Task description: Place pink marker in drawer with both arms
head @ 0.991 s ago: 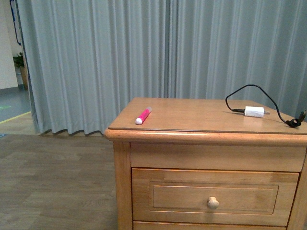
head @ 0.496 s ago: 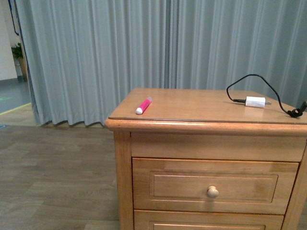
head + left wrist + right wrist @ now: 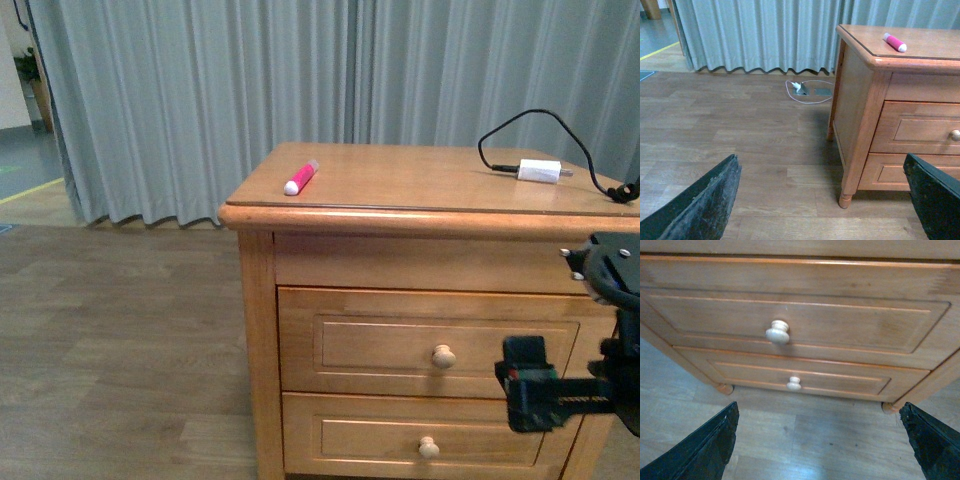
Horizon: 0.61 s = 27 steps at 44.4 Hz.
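In the front view, the drawer of the cabinet is seen shut, so its inside is hidden. The lower drawer is shut too. The pink marker lies on the cabinet top near its left front edge, well apart from the charger plug and its black cable. The right arm is seen low, in front of the cabinet's right side. A grey curtain hangs behind.

In the left wrist view, the left gripper is seen with jaws spread wide, holding nothing, over bare wooden floor beside the cabinet.

In the right wrist view, the right gripper is likewise spread and unladen, facing the drawer's knob.
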Each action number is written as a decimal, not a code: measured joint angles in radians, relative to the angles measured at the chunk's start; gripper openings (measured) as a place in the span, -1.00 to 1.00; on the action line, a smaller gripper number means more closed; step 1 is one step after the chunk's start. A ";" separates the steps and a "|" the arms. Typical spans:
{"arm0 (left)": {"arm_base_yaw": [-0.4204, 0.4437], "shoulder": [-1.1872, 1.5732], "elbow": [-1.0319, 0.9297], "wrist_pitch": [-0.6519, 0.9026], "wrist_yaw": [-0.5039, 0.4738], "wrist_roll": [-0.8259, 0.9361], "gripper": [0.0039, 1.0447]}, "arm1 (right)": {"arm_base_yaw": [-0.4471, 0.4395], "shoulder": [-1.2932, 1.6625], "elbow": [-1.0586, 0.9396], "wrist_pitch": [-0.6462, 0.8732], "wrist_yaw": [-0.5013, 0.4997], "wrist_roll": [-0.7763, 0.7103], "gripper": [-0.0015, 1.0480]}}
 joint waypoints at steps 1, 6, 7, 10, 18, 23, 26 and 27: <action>0.000 0.000 0.000 0.000 0.000 0.000 0.89 | 0.003 0.024 0.018 0.010 0.003 0.003 0.84; 0.000 0.000 0.000 0.000 0.000 0.000 0.89 | 0.016 0.132 0.105 0.054 0.023 0.026 0.84; 0.000 0.000 0.000 0.000 0.000 0.000 0.89 | 0.017 0.142 0.112 0.058 0.024 0.029 0.84; 0.000 0.000 0.000 0.000 0.000 0.000 0.89 | 0.026 0.197 0.154 0.083 0.037 0.038 0.84; 0.000 0.000 0.000 0.000 0.000 0.000 0.89 | 0.057 0.343 0.272 0.108 0.042 0.066 0.84; 0.000 0.000 0.000 0.000 0.000 0.000 0.89 | 0.072 0.409 0.338 0.107 0.047 0.073 0.84; 0.000 0.000 0.000 0.000 0.000 0.000 0.89 | 0.074 0.446 0.380 0.103 0.052 0.072 0.84; 0.000 0.000 0.000 0.000 0.000 0.000 0.89 | 0.074 0.455 0.390 0.102 0.052 0.072 0.84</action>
